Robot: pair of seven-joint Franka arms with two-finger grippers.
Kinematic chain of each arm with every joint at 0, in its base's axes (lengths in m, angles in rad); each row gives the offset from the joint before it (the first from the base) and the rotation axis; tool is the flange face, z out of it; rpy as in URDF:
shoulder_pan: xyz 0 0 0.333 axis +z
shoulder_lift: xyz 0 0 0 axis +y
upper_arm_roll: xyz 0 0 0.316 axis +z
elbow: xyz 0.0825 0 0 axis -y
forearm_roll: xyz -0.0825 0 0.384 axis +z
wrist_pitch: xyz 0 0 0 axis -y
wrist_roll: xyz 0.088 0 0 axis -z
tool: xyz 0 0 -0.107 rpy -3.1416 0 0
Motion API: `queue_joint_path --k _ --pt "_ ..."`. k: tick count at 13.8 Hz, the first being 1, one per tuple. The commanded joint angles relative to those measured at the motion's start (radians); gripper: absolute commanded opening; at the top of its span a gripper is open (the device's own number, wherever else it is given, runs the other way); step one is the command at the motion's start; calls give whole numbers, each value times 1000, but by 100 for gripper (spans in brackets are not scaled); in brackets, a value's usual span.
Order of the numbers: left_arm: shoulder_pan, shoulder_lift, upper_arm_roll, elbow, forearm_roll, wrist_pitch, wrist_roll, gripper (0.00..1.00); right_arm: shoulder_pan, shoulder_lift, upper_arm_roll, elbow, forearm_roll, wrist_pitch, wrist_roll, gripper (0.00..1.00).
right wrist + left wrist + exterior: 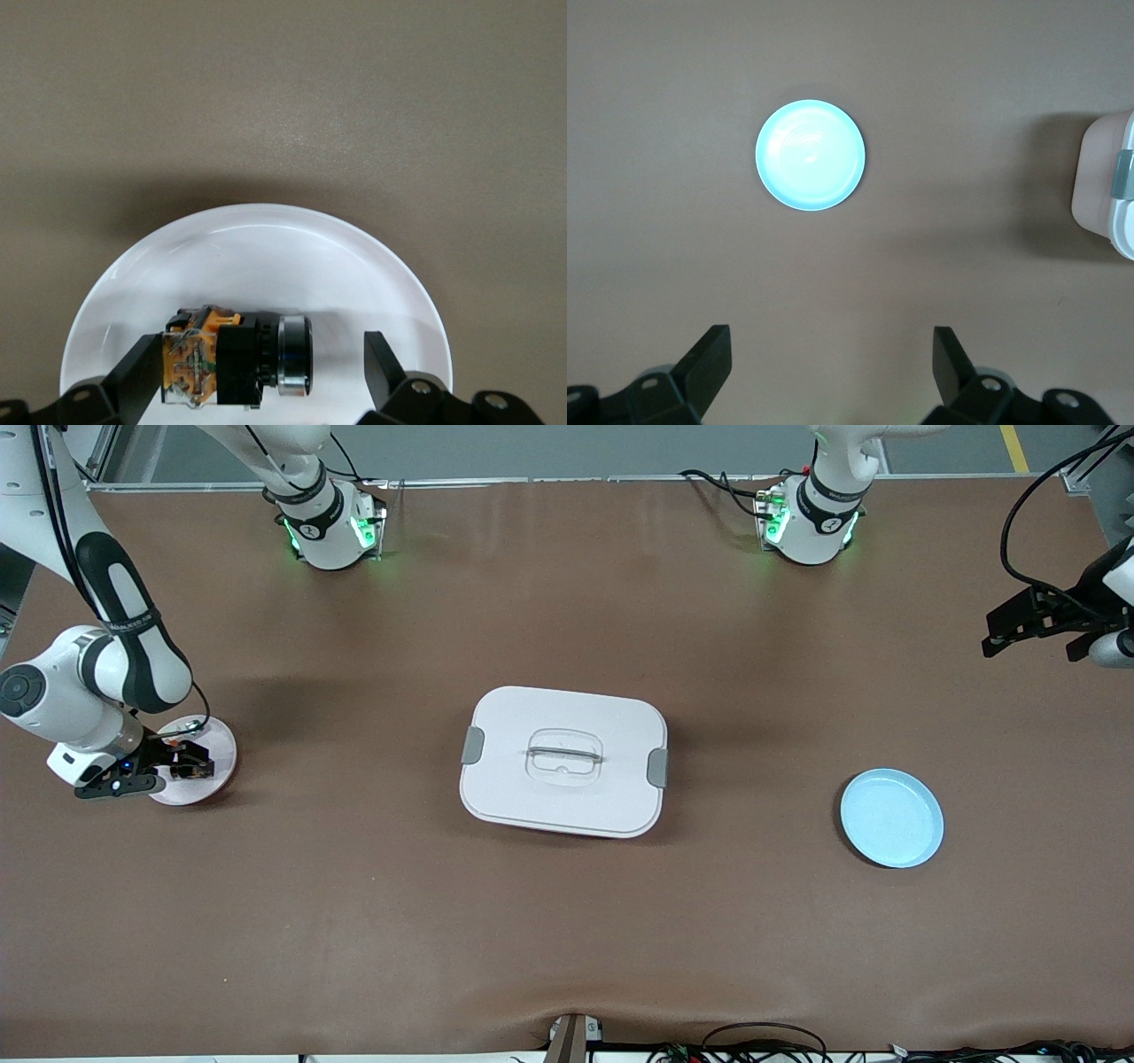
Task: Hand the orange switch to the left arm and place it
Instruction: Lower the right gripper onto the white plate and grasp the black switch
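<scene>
Right gripper (257, 376) is down at the white plate (257, 257), jaws open around the orange switch (235, 356) — front view hides it. Left gripper (833, 367) waits, jaws open, above the surface near the blue plate (811, 155); box (563, 761) mid-table.

The desk (567, 921) is covered with matt brown sheet, slightly wrinkled. The box (611, 797) is seen as smooth white plastic with grey latches. The white plate (266, 257) and the blue plate (891, 817) appear glossy. The orange switch (235, 357) shows translucent orange plastic and a shiny metallic ring.
</scene>
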State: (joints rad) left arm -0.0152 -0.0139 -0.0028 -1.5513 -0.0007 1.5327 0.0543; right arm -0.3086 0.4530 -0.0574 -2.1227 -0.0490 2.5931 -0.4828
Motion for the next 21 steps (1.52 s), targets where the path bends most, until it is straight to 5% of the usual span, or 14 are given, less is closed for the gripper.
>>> queue_joint_path --k 1,21 --pt "-5 0 0 19 -2 -19 9 100 -7 10 11 76 -17 -121 7 100" --pt "-3 2 1 33 -2 -19 10 100 -14 55 16 72 28 -119 1 100"
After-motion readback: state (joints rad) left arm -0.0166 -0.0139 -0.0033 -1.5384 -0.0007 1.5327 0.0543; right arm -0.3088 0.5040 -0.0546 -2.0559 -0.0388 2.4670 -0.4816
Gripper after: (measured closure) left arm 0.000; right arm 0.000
